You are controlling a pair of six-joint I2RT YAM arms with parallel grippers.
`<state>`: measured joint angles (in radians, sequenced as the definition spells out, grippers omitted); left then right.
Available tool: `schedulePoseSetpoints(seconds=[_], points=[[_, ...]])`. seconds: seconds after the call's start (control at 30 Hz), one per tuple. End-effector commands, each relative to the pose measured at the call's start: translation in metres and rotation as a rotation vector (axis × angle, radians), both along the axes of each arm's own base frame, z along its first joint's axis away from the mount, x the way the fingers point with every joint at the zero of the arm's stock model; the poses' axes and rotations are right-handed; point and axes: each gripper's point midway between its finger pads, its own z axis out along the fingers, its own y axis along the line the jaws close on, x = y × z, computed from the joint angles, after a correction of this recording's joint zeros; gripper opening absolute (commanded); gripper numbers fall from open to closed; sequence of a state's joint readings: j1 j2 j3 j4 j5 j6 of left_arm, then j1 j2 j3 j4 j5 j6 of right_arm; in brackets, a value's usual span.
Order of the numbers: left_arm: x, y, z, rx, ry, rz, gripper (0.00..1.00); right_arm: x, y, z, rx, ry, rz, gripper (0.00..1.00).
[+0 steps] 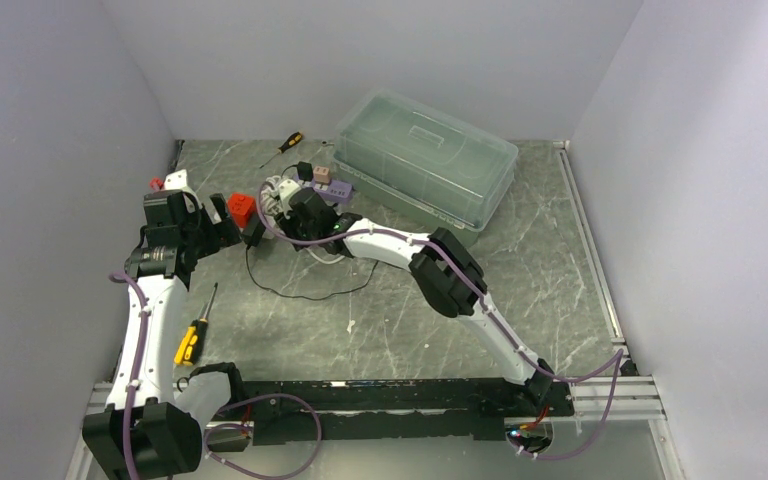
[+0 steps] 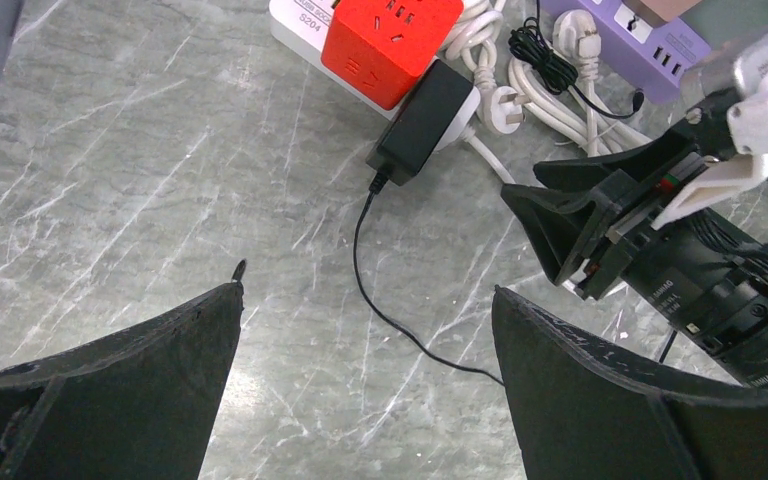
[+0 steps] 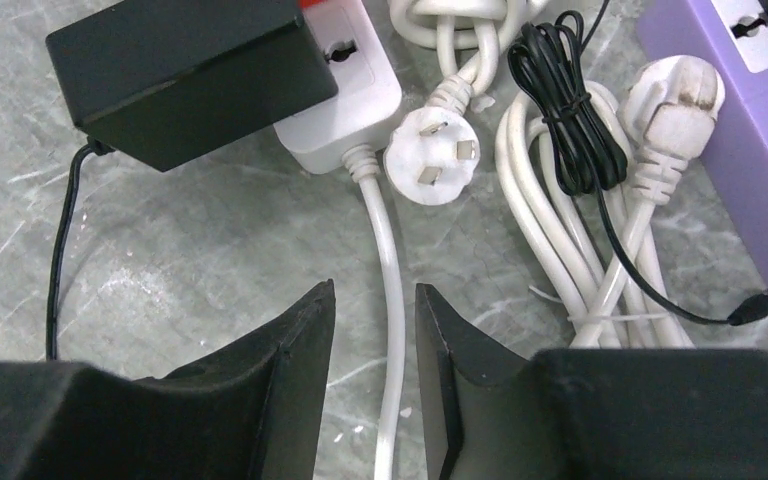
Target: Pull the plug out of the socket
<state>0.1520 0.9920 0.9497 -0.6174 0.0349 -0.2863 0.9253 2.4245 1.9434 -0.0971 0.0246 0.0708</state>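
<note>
A black plug adapter [image 2: 422, 118] sits in the end of a white power strip [image 2: 295, 30], next to a red cube socket [image 2: 385, 40]. Its thin black cord [image 2: 360, 270] runs across the table between my left fingers. My left gripper [image 2: 368, 285] is wide open and empty, a short way in front of the adapter. My right gripper [image 3: 375, 288] is open by a narrow gap, low over the strip's white cable [image 3: 390, 290], which runs between the fingers untouched. The adapter [image 3: 190, 75] lies just ahead and left of it. The grippers are apart, on either side of the red cube [image 1: 241, 208].
A purple power strip [image 3: 760, 130] lies to the right, with coiled white cables [image 3: 560, 230] and a loose white plug [image 3: 432, 155]. A clear lidded box [image 1: 425, 155] stands at the back. Screwdrivers lie at the left [image 1: 192, 335] and at the back [image 1: 285, 145].
</note>
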Motion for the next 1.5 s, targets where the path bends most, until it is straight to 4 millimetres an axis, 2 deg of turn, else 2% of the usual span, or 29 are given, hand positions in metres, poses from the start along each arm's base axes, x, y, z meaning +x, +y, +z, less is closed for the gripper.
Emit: schedulePoseSetpoints(seconds=[0.0, 0.3, 0.5, 0.6, 0.7, 0.83, 1.0, 1.13, 1.2, 1.33, 1.47], points=[[0.008, -0.005, 0.017, -0.018, -0.051, -0.015, 0.99, 0.010, 0.008, -0.002, 0.007, -0.012, -0.003, 0.38], [0.009, -0.008, 0.017, -0.025, -0.052, -0.028, 0.99, 0.015, 0.008, -0.013, -0.026, -0.025, -0.008, 0.36], [0.009, -0.007, 0.016, -0.023, -0.047, -0.022, 0.99, 0.011, 0.005, -0.019, -0.037, -0.012, -0.005, 0.14], [0.009, -0.007, 0.016, -0.023, -0.045, -0.020, 0.99, 0.004, 0.001, -0.021, -0.048, -0.006, 0.005, 0.00], [0.008, -0.006, 0.015, -0.020, -0.042, -0.017, 0.99, -0.009, -0.006, -0.018, -0.058, -0.015, 0.023, 0.00], [0.008, -0.005, 0.014, -0.017, -0.038, -0.013, 0.99, -0.042, -0.024, -0.015, -0.066, 0.019, 0.057, 0.00], [0.009, -0.018, 0.013, -0.026, -0.037, -0.056, 0.99, -0.087, -0.061, -0.011, -0.077, 0.077, 0.053, 0.00], [0.010, -0.035, 0.008, -0.019, -0.019, -0.117, 0.99, -0.125, -0.105, -0.021, -0.111, 0.155, -0.012, 0.00], [0.010, -0.046, 0.004, -0.019, -0.008, -0.154, 0.99, -0.141, -0.127, -0.014, -0.098, 0.173, -0.060, 0.00], [0.009, -0.083, -0.005, -0.046, 0.027, -0.284, 0.99, -0.174, -0.179, -0.026, -0.109, 0.239, -0.157, 0.00], [0.005, -0.124, -0.015, -0.109, 0.060, -0.435, 0.99, -0.192, -0.215, -0.025, -0.098, 0.262, -0.234, 0.00]])
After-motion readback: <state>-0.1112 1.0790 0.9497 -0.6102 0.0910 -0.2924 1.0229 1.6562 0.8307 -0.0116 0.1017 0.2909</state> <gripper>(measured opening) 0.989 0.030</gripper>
